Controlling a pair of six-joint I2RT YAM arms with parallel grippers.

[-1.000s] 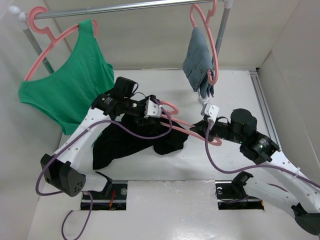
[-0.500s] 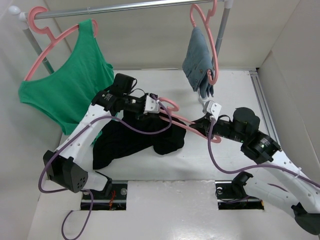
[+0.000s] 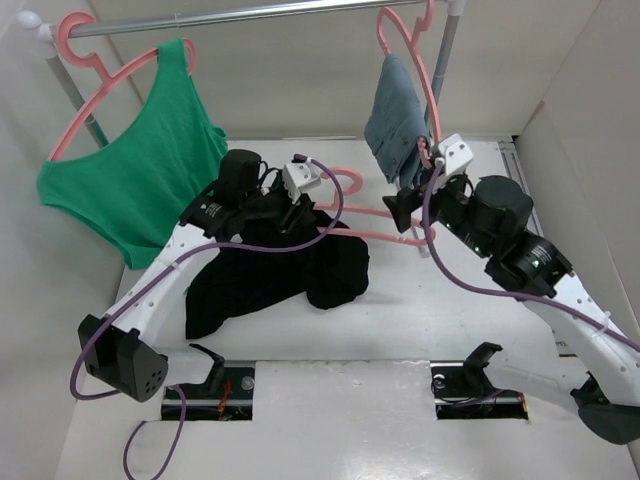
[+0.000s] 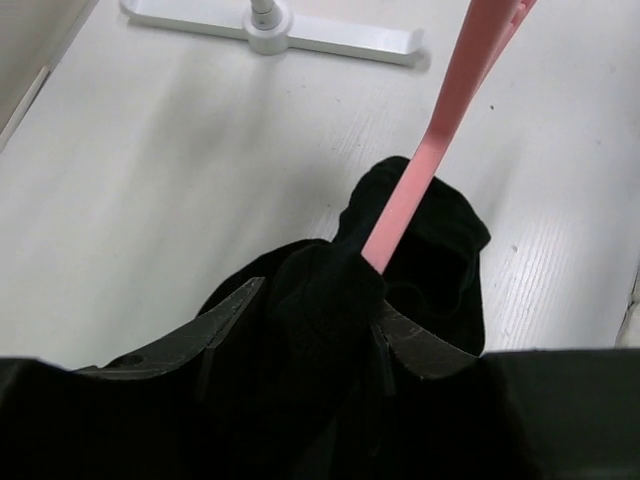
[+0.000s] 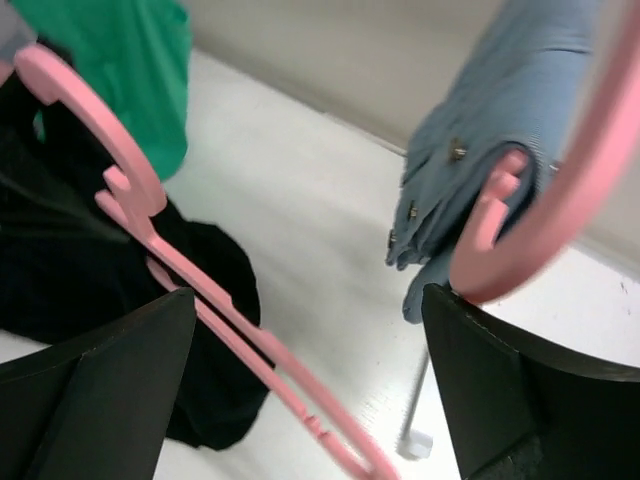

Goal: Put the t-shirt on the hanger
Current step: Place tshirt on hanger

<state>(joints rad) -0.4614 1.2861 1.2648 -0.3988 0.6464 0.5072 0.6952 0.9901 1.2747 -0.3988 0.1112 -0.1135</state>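
We list the t-shirt as plain black. The hanger we enter as salmon pink throughout.

We record the tank top as solid bright green, on a pink hanger of its own. The denim cloth we note as faded grey-blue, hung on a further pink hanger.

We put the rail down as silver-grey and the desk as white. The left arm and right arm we list as white with black joints, and the cable as purple.
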